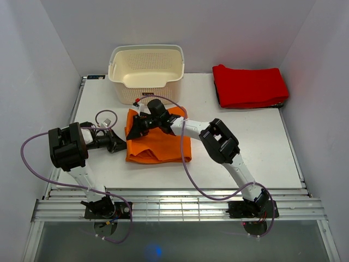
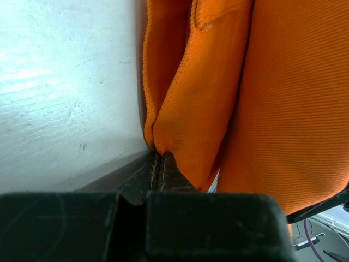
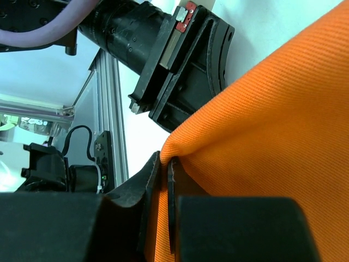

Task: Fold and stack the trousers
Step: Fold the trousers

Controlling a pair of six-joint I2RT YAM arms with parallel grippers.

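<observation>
White surface (image 1: 262, 147) holds everything: a cream basket (image 1: 146, 68) at the far edge, a red cloth (image 1: 250, 86) folded in the far right corner, and the orange trousers (image 1: 161, 146) lying left of centre, just in front of the basket. The trousers are already gathered into a compact, roughly square bundle of several layers, so most of the folding looks done. Its edges are uneven and the near side sags, so I judge that 1 more fold or a tidy-up is in hand. The stacking is not yet done, since the bundle lies well apart from the red cloth, which is the likely place for it. The left arm (image 1: 68, 147) is bent low at the left side, its wrist stretched level toward the bundle's left edge. The right arm (image 1: 221, 143) reaches from its base across the bundle, elbow raised, forearm sloping down to about the middle of the cloth's left edge. The left claw (image 1: 123, 144) is closed tight, and its wrist view shows the tips pinching a folded edge of the trousers just above the surface. The right claw (image 1: 134, 129) is likewise closed, nipping a ridge of orange cloth between its tips, with the left claw near it.
</observation>
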